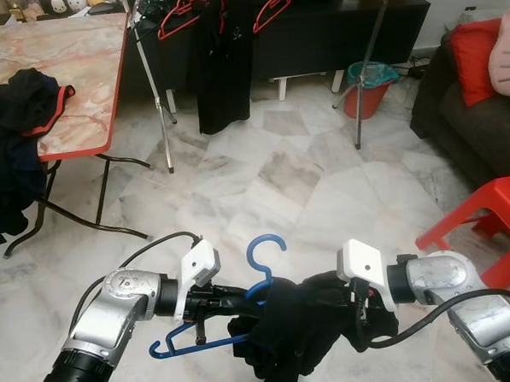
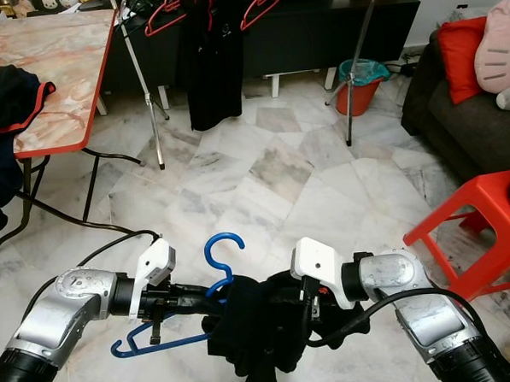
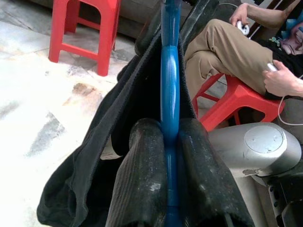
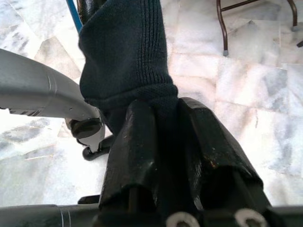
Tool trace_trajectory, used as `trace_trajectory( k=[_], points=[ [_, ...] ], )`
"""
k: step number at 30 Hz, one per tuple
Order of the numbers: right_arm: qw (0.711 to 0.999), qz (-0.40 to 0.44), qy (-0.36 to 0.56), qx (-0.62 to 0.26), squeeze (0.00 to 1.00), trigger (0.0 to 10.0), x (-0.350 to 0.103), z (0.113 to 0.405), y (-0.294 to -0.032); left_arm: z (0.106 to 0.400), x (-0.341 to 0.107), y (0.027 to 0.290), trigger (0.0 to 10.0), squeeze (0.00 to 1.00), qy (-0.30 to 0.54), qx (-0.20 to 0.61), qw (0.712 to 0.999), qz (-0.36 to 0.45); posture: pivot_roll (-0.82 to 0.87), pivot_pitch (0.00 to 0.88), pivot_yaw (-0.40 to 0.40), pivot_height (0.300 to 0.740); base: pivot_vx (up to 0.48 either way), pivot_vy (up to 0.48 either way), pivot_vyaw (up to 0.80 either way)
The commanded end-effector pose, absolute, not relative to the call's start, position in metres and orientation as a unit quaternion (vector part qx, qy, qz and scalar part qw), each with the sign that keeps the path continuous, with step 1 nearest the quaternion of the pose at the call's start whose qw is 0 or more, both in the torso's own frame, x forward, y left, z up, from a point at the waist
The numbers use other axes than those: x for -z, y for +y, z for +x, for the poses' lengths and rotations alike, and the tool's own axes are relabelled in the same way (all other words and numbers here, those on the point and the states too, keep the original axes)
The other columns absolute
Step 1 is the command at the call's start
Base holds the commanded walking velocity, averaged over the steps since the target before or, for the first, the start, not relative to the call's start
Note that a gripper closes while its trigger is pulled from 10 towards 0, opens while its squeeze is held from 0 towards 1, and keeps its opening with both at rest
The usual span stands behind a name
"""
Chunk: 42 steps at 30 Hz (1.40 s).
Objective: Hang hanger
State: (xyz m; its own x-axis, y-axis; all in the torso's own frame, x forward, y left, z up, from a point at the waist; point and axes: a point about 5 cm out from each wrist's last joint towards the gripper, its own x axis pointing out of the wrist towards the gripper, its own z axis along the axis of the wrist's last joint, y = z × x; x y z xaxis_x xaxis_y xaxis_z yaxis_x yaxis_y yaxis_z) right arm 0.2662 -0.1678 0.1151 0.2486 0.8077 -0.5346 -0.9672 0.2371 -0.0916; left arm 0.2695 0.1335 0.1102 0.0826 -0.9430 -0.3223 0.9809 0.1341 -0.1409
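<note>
White-grey marble tile floor point(image 1: 306, 180) w/ red plastic stool point(image 1: 488, 221), orange bucket point(image 1: 368, 89); marble-top folding table point(image 1: 68, 59) carries dark clothes point(image 1: 15, 105).

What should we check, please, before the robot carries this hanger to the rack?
1. Left gripper shut on the blue hanger: ok.
2. Right gripper shut on the dark garment: ok.
3. Garment fully seated on the hanger: not ok, it hangs bunched.
4. Hook free and pointing up: ok.
5. Free space on the rack among the red hangers: cannot tell.
6. Floor path to the rack open: ok.
</note>
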Motion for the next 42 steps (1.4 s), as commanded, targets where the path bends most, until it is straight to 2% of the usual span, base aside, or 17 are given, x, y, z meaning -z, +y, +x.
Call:
trace_trajectory(
  k=[1,2,16,17,18,33,38,42],
  points=[
    [0.755,-0.188,0.196,-0.596,0.0,3.7,-0.109,0.261,-0.162,0.271,-0.125,0.123,10.0,0.0,0.132,0.674,0.725,0.058,-0.2,0.112,-0.019,0.74,0.0,0.0,0.0],
    [0.755,-0.186,0.2,-0.597,0.0,10.0,-0.108,0.261,-0.161,0.271,-0.125,0.122,10.0,0.0,0.131,0.675,0.724,0.058,-0.2,0.112,-0.019,0.74,0.0,0.0,0.0],
    [0.733,-0.148,0.219,-0.627,0.0,10.0,-0.1,0.253,-0.156,0.27,-0.126,0.118,10.0,0.0,0.128,0.683,0.717,0.057,-0.2,0.12,-0.02,0.74,0.0,0.0,0.0],
    [0.731,-0.145,0.22,-0.63,0.0,4.2,-0.1,0.252,-0.155,0.27,-0.126,0.118,10.0,0.0,0.128,0.683,0.717,0.057,-0.2,0.12,-0.02,0.74,0.0,0.0,0.0],
    [0.726,-0.136,0.221,-0.636,0.0,0.0,-0.099,0.25,-0.154,0.27,-0.127,0.118,10.0,0.0,0.127,0.683,0.717,0.057,-0.2,0.12,-0.021,0.74,0.0,0.0,0.0],
    [0.722,-0.12,0.222,-0.644,0.0,0.0,-0.097,0.246,-0.149,0.272,-0.13,0.115,10.0,0.0,0.118,0.683,0.718,0.057,-0.2,0.119,-0.018,0.74,0.0,0.0,0.0],
    [0.726,-0.128,0.224,-0.638,0.0,0.0,-0.095,0.247,-0.15,0.278,-0.13,0.114,10.0,0.0,0.104,0.668,0.734,0.068,-0.2,0.124,-0.017,0.74,0.0,0.0,0.0],
    [0.725,-0.133,0.227,-0.637,0.0,0.0,-0.095,0.248,-0.151,0.277,-0.129,0.114,10.0,0.0,0.107,0.672,0.73,0.071,-0.2,0.123,-0.017,0.74,0.0,0.0,0.0]
  ],
)
